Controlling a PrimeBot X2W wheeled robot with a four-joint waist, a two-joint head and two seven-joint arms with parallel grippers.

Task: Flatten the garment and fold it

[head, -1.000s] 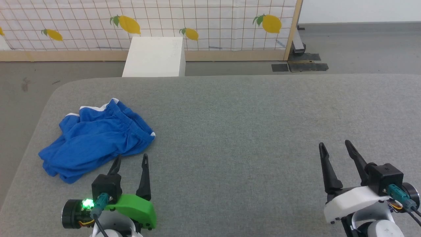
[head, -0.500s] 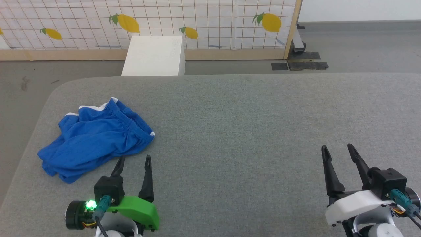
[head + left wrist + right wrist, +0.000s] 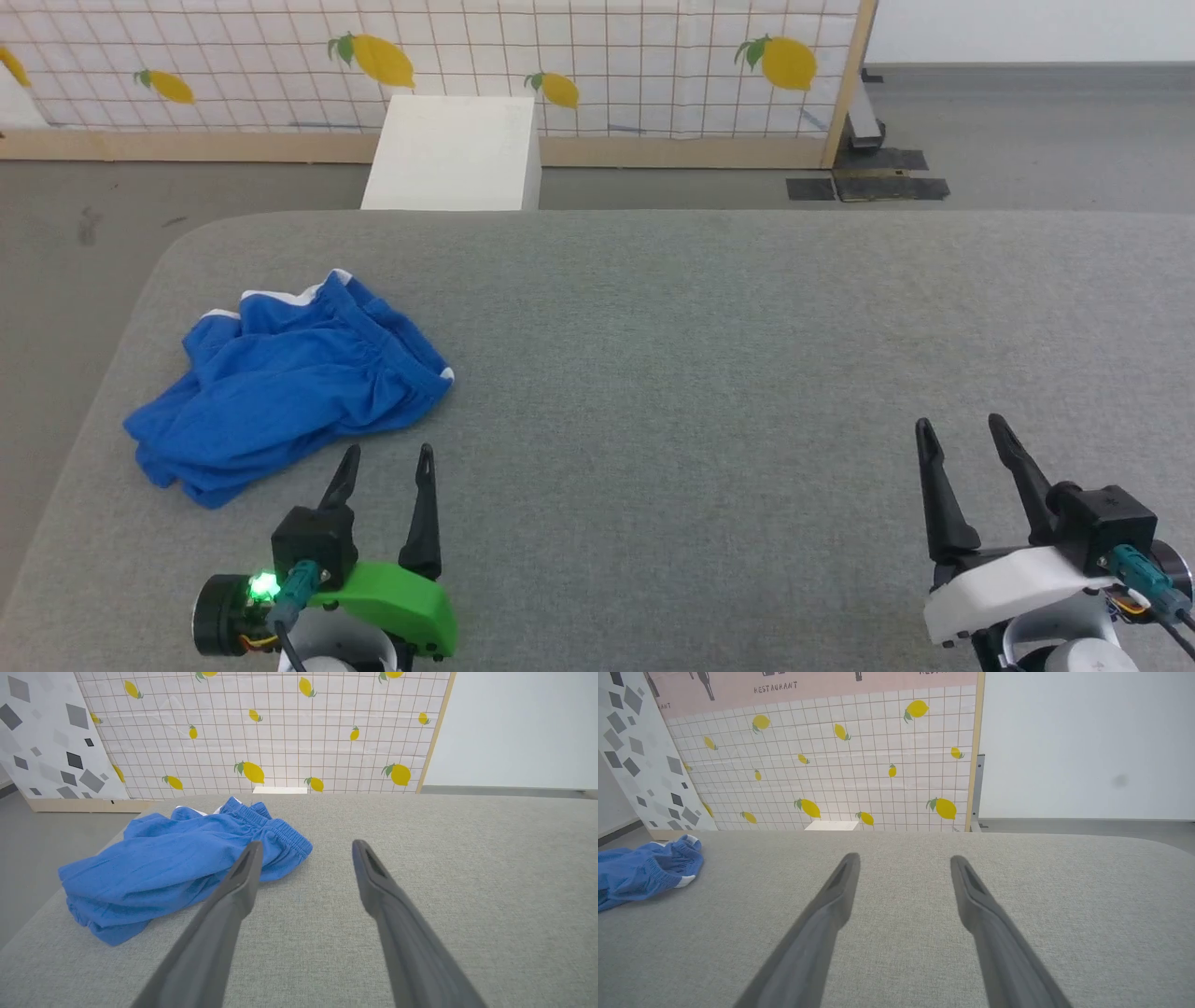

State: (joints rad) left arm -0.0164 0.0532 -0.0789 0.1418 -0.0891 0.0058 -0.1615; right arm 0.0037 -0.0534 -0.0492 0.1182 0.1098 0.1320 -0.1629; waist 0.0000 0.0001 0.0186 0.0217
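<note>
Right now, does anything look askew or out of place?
Only the garment: it lies crumpled in a heap near the left edge of the grey surface, not flat. The left end effector and right end effector are open, holding nothing.

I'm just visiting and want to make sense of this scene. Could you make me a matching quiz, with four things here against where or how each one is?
Things:
1. shorts
2. left gripper
3. right gripper
4. white box

Place or state:
A. beyond the table's far edge
B. crumpled, on the table's left side
C. open, close to the blue cloth
D. open, over bare table on the right

Pairs: 1-B, 2-C, 3-D, 4-A
</note>
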